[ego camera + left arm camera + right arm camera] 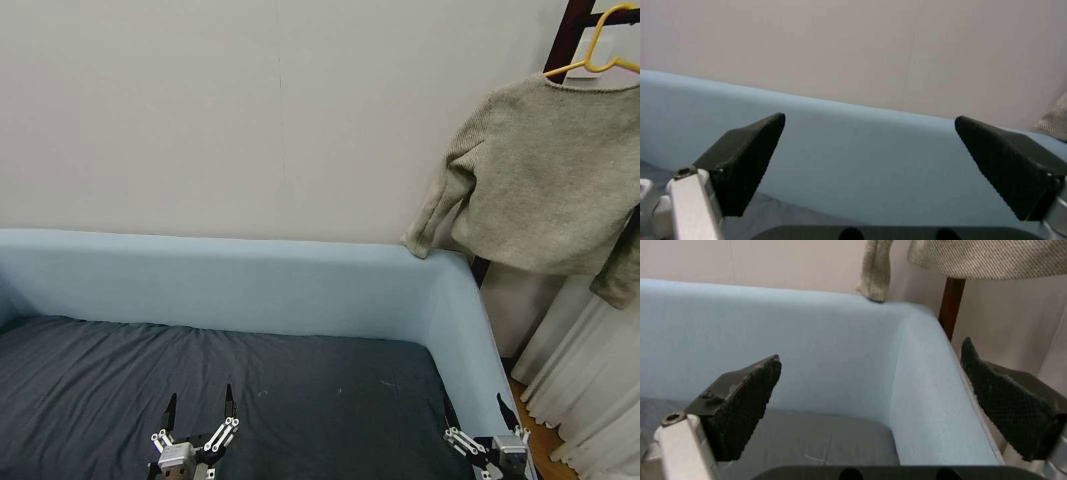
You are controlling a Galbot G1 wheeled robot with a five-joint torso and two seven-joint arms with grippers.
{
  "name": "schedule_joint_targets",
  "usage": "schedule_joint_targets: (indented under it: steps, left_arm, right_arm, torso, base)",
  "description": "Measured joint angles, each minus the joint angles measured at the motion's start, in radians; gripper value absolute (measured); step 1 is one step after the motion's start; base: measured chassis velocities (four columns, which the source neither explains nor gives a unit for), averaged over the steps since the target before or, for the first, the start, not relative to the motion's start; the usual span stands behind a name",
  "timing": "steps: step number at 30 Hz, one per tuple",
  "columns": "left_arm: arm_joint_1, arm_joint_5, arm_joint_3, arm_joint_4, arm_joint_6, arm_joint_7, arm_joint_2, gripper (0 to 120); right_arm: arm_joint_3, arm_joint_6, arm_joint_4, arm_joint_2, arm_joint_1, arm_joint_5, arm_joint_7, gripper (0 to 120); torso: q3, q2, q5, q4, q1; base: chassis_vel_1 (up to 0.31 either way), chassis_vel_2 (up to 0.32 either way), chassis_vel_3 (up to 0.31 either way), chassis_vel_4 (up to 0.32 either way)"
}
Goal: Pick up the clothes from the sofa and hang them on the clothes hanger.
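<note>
While one sweater [545,180] hangs on one hanger [568,68] | left gripper [199,396] agape over sofa [250,285] | right gripper [472,404] agape

Quick tally: one light blue sofa [300,285] with one dark grey seat cushion [120,370]. One beige knit sweater [550,175], one yellow hanger [600,50], one dark wooden stand [568,35]. Two pincers, the left pincer [199,400] and the right pincer [472,408], two black fingers each, so four total. White curtain [590,400]: one, as far as I can tell.
</note>
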Motion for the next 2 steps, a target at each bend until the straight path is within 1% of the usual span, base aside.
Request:
schedule_joint_targets:
  steps: [2]
  left_arm:
    - [0.000,0.000,0.000,0.000,0.000,0.000,0.000,100]
  right_arm:
    - [0.000,0.000,0.000,0.000,0.001,0.000,0.000,100]
  torso:
    - [0.000,0.000,0.0000,0.0000,0.000]
  base:
    - [0.000,0.000,0.000,0.000]
